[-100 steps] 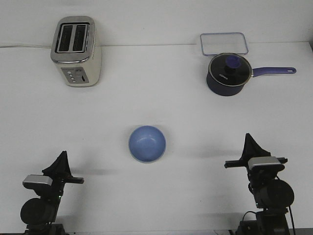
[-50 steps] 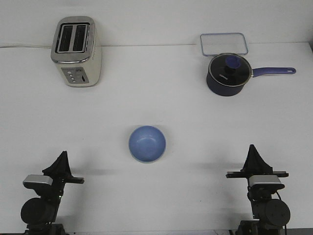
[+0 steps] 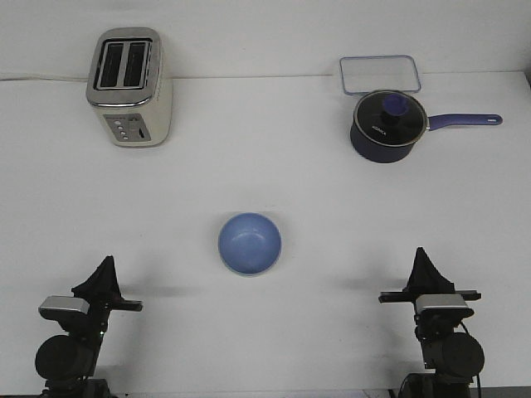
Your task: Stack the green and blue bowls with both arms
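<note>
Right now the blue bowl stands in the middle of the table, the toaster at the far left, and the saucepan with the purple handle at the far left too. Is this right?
Not quite. The front view shows the saucepan at the far right, not the far left. The blue bowl in the middle and the toaster at the far left are as you say.

Two black jointed arms, left arm (image 3: 70, 332), right arm (image 3: 440, 332), silver-grey wrist blocks
</note>
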